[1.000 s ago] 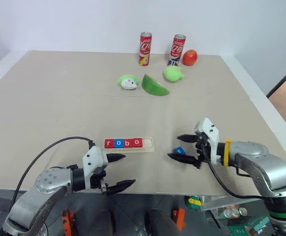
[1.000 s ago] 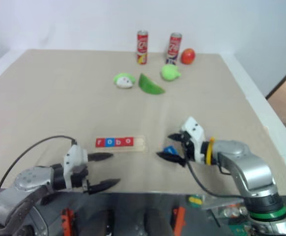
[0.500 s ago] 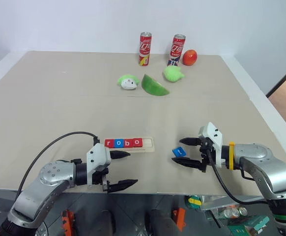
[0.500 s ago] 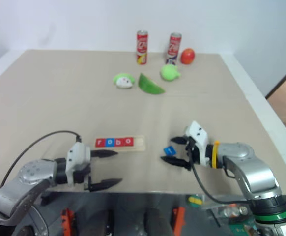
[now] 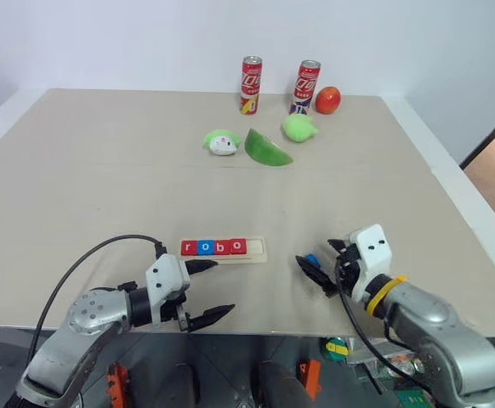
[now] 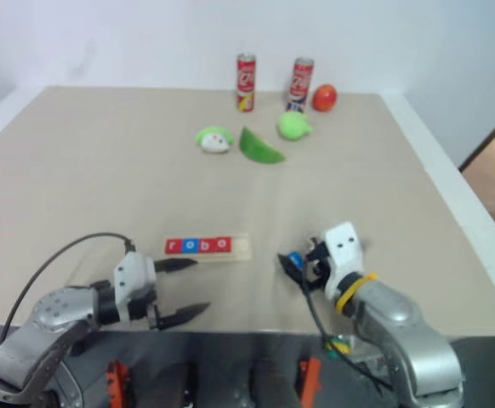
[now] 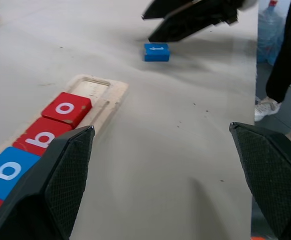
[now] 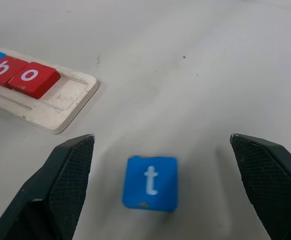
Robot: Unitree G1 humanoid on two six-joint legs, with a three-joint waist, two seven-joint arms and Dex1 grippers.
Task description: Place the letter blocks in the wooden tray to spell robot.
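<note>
There, the blue t block (image 8: 150, 182) lies between the right hand's (image 8: 160, 200) spread fingers.

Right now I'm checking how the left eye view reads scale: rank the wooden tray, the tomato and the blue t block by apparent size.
1. wooden tray
2. tomato, though farther from the camera
3. blue t block, partly hidden

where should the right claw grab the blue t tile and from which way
Grip the blue t tile across two opposite side edges, coming down from above. It lies flat and alone on the table, face up, so only its thin edges offer a hold. The right claw is open with the tile between its fingers, so lowering and closing should do. The tray stands clear to one side.
</note>
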